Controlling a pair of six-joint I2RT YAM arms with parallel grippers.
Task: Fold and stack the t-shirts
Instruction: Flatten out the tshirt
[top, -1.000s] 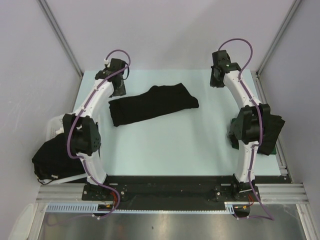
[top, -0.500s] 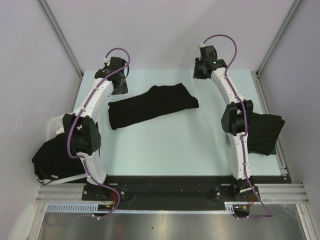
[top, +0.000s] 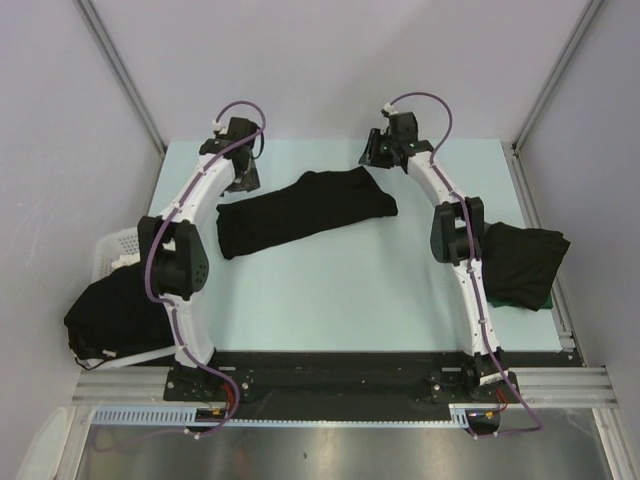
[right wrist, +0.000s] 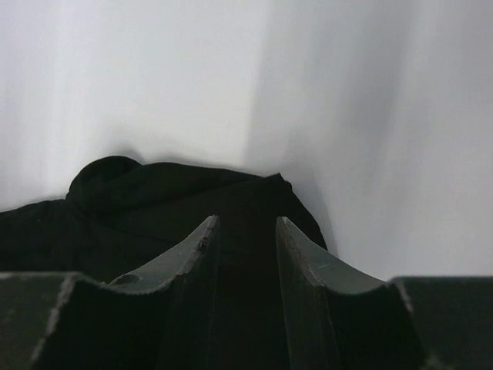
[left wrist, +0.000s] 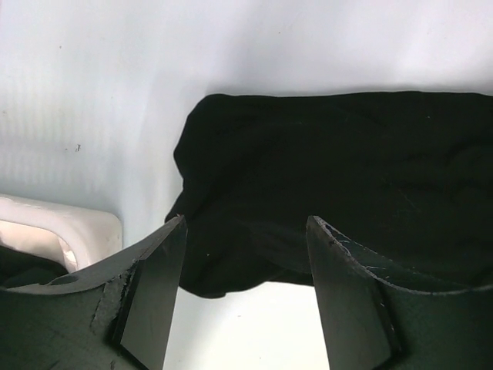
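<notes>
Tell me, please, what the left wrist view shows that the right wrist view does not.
Only the left wrist view shows a corner of the white basket and the left end effector, fingers wide apart. Only the right wrist view shows the right end effector, its fingers set closer together. Both show the black t-shirt lying on the pale table, each from its own end.
</notes>
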